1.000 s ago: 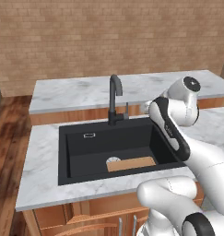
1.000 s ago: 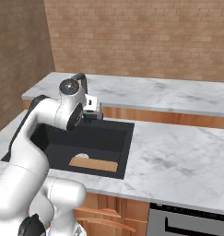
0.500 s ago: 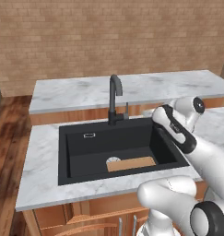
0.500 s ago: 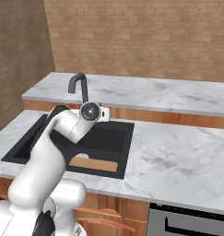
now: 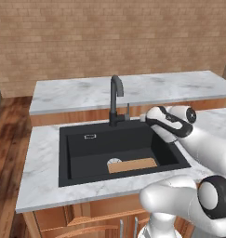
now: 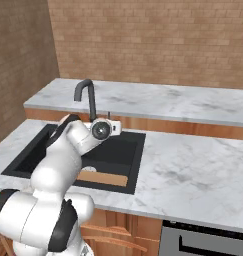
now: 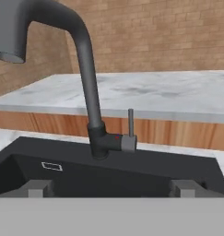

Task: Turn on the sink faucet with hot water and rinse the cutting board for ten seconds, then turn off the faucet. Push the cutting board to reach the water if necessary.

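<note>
Sink faucet (image 5: 115, 100) is standing upright at the back rim of the sink (image 5: 82, 153), spout curving toward the basin, small lever (image 7: 130, 122) sticking straight up off the right side of its base in the hand view. The spout mouth is showing at top left in the hand view, nothing running from it.

Cutting board (image 5: 132, 165) is lying flat on the basin floor near the front wall, right of center in the left base view, just beside the round pale drain (image 5: 114, 161) and partly overlapping it. In the right base view the board (image 6: 103, 177) is peeking out below the arm.

Pincer (image 7: 111, 189) is hovering over the sink's right side, pointing at the faucet base and lever, apart from both. Its two finger tips (image 7: 37, 188) are sitting wide apart at the bottom of the hand view, holding nothing. In the left base view the hand (image 5: 154, 117) is sitting just right of the faucet, above the basin's right rim.

Marble desk (image 5: 40, 162) is wrapping around the sink, with a raised marble ledge (image 5: 77, 93) behind it and a brick wall (image 5: 109, 37) at the back.
</note>
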